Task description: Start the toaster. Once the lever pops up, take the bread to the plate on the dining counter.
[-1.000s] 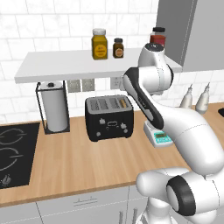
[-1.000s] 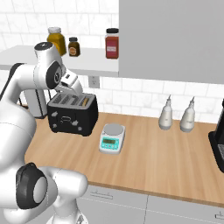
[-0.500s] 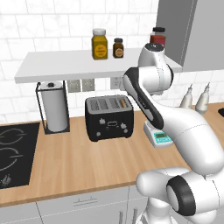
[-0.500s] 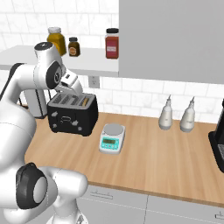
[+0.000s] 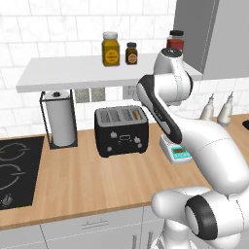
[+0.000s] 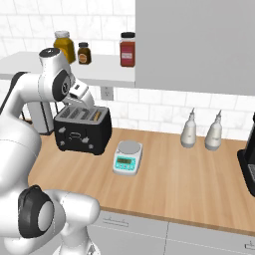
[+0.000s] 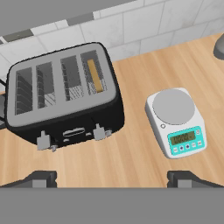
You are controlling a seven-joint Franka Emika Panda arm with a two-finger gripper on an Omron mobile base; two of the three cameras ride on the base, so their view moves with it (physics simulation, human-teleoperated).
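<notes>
The gripper (image 7: 111,178) hangs spread wide, holding nothing, above the counter. Just ahead of its fingertips sits one toaster (image 7: 65,98) with four slots; one bread (image 7: 94,75) slice stands in the slot nearest the single scale (image 7: 176,120) (white-and-teal).

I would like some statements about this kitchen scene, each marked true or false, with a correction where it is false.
1. The bread sits in a slot of the toaster. True.
2. The gripper is closed on the bread. False: its jaws stand open above the counter, holding nothing.
3. The kitchen scale stands on the counter beside the toaster, apart from it. True.
4. The paper-towel roll lies on its side on the hob. False: it stands upright in its holder, next to the hob.
5. Three jars stand on the shelf above the toaster. True.
</notes>
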